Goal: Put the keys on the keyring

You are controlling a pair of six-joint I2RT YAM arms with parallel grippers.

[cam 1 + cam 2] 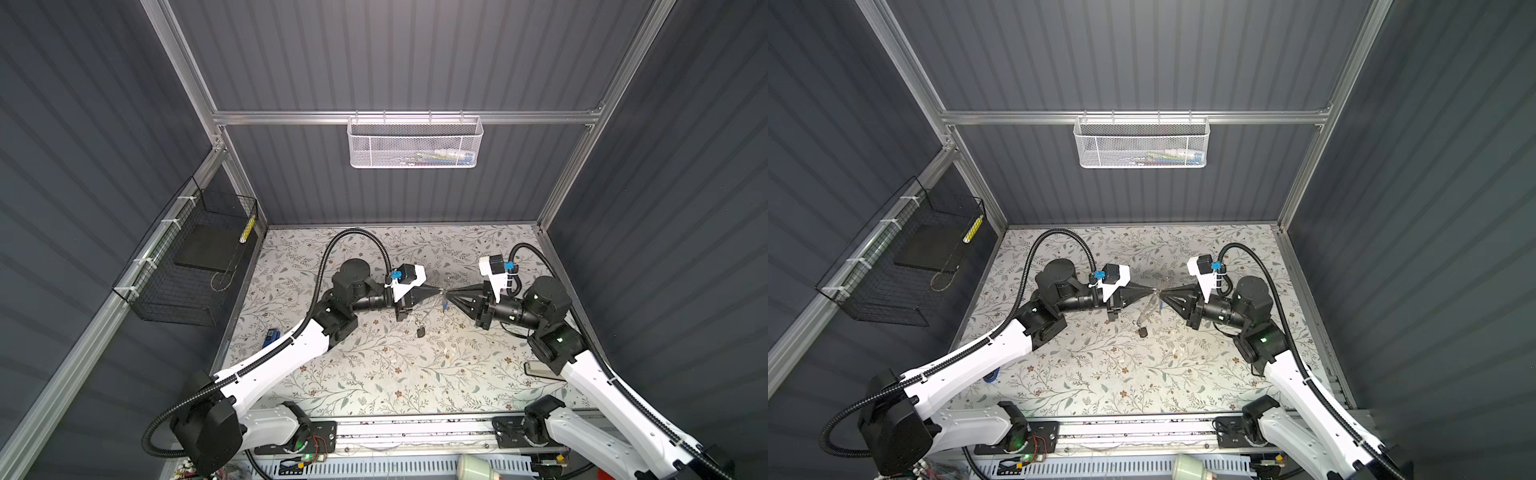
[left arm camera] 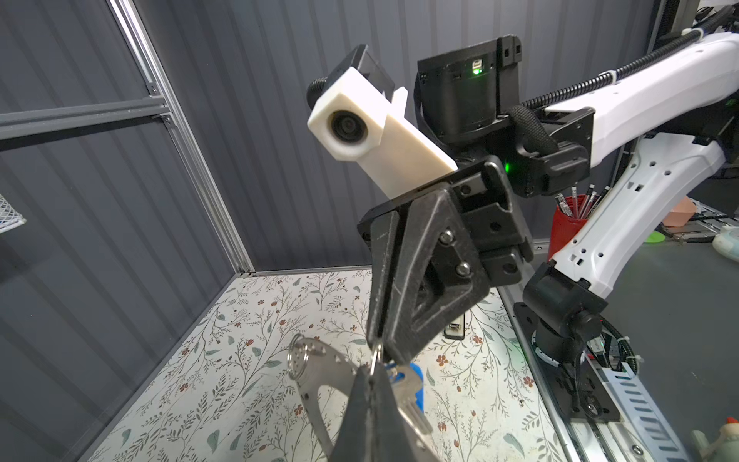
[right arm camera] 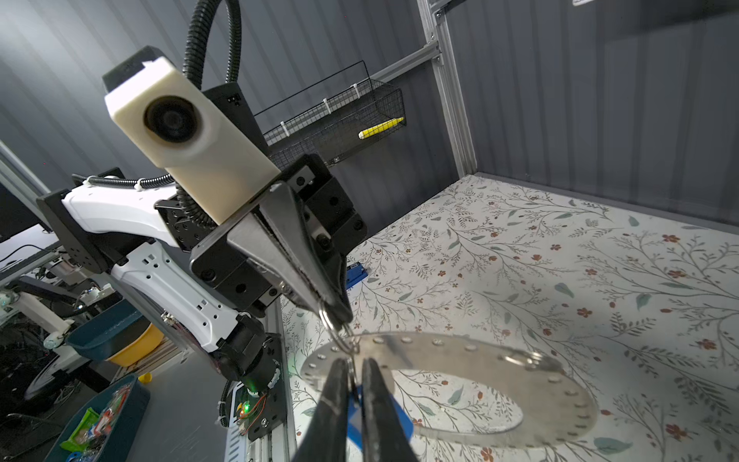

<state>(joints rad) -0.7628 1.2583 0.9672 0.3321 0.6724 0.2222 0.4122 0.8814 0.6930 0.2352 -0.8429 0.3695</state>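
Observation:
Both grippers meet tip to tip above the middle of the floral table. My left gripper (image 2: 371,370) (image 1: 439,291) is shut on a thin wire ring at the rim of the keyring (image 2: 320,360) (image 3: 520,374), a flat grey metal ring with small holes that slopes down from the tips. My right gripper (image 3: 352,362) (image 1: 452,292) is closing on the thin wire loop of the silvery key (image 2: 406,386); its blue tag (image 3: 398,418) hangs just under the fingers. The black key (image 1: 420,331) (image 1: 1143,331) sits at the keyring's low end; whether it hangs or rests on the table I cannot tell.
A blue rectangular block (image 1: 270,337) lies at the table's left edge beside the left arm. A black wire basket (image 1: 187,266) hangs on the left wall and a white mesh basket (image 1: 415,141) on the back wall. A pale flat object (image 1: 540,370) lies under the right arm.

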